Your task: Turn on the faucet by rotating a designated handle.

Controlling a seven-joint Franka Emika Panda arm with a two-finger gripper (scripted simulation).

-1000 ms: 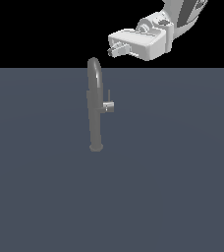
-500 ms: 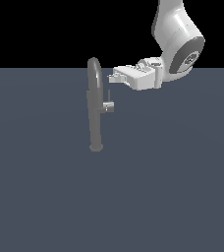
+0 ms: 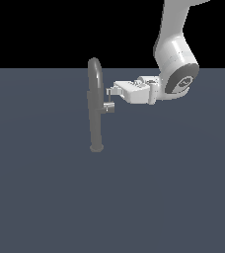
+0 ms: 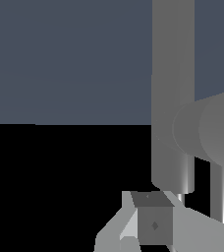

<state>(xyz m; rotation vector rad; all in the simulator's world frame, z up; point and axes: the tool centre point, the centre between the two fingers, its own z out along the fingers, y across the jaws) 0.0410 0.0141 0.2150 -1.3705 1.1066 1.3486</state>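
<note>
The faucet (image 3: 94,106) is a tall dull-grey post with an arched spout, standing upright on a small round base. Its handle (image 3: 109,108) is a short silver stub jutting toward the exterior view's right, with a thin rod rising from it. My gripper (image 3: 110,91) reaches in level from the right, its fingertips at the top of that rod, just beside the faucet body. The fingers look shut, with no gap showing and nothing between them. In the wrist view the faucet (image 4: 170,98) and the handle (image 4: 210,130) loom close past the gripper (image 4: 151,231).
A flat blue-grey floor (image 3: 173,197) spreads around the faucet's base, under a black background. My white arm (image 3: 176,59) comes down from the upper right of the exterior view.
The gripper has come down and moved toward the exterior view's left, from high and right of the spout to right beside the handle's rod. The handle looks unmoved.
</note>
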